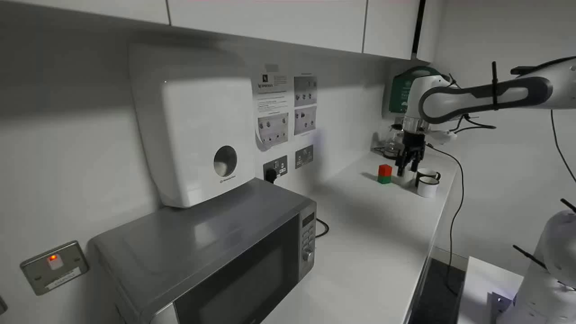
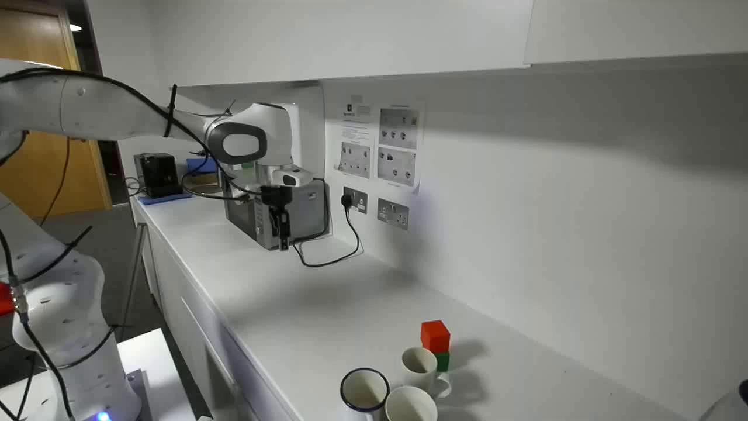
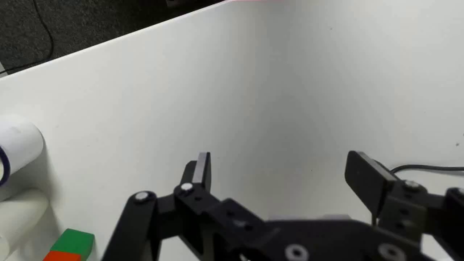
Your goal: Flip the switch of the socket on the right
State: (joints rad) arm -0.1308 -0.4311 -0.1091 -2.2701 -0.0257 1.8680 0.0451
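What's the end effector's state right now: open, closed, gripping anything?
End effector: open, its fingers wide apart in the wrist view, holding nothing.

In both exterior views a black plug (image 2: pixel 346 202) hides part of the left-hand double socket (image 2: pixel 360 203); the right-hand double socket (image 2: pixel 393 214) is too small to tell how it is switched. Small print on the wall notice (image 1: pixel 272 99) is illegible. In the wrist view, the left edge crops a blue-rimmed mug (image 3: pixel 22 141); the bottom edge crops the red block (image 3: pixel 62 256) and gripper (image 3: pixel 280 159).
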